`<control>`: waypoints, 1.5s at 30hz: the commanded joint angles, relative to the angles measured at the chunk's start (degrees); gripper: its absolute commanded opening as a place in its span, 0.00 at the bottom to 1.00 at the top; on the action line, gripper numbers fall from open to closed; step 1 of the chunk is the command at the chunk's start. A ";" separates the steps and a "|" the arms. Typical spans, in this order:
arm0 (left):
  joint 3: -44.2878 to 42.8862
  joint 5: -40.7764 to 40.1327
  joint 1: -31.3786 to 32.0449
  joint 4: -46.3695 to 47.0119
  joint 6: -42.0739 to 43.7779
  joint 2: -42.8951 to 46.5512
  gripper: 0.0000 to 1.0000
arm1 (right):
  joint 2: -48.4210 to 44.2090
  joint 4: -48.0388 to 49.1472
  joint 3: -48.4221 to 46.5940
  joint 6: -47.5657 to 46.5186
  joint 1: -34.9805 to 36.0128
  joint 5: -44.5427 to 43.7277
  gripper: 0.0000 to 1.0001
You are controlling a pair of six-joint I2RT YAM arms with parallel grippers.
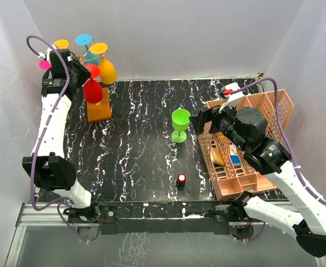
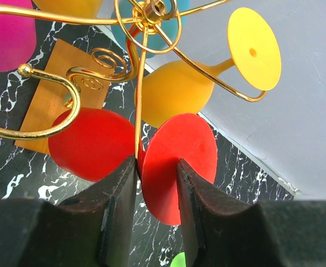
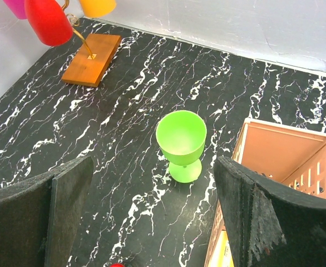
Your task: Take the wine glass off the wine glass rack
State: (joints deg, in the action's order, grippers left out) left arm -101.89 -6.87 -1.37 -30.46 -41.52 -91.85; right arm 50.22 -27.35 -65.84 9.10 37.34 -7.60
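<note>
On the black marbled table (image 1: 135, 167), the pink basket (image 1: 280, 105) sits at 3 o'clock and the wine glass rack (image 1: 99, 108) at 10 o'clock. The left gripper (image 2: 156, 164) straddles the foot of the red wine glass (image 2: 179, 150) hanging there; I cannot tell whether it pinches. The right gripper (image 3: 152, 161) gapes wide above the upright green glass (image 3: 181, 139).

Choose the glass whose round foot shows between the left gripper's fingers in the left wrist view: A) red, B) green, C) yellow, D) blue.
A: the fingers of the left gripper flank the flat round foot of the red glass.
</note>
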 commanded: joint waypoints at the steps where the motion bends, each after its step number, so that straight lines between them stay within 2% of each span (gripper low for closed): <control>1: -0.49 -2.38 -0.21 -4.71 2.80 2.93 0.26 | -1.03 1.82 -0.09 0.03 -0.09 -0.77 0.99; 30: -2.09 -2.90 -0.19 -7.86 5.98 3.61 0.24 | -1.14 1.75 -0.16 0.47 -0.09 -0.37 0.99; 34: -1.82 -2.87 -0.19 -7.36 6.44 3.94 0.30 | -1.19 1.78 -0.16 0.50 -0.12 -0.40 0.99; 38: -1.68 -3.57 -0.21 -8.01 7.00 3.64 0.31 | -1.22 1.75 -0.25 0.56 -0.13 -0.28 0.99; 45: -2.20 -4.58 -0.17 -8.85 7.83 3.71 0.27 | -0.80 1.76 -0.68 0.65 -0.09 0.19 0.99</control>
State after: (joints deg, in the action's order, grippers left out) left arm -103.20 -9.08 -1.37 -34.85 -35.99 -90.37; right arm 50.17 -28.05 -65.84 9.34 37.34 -7.53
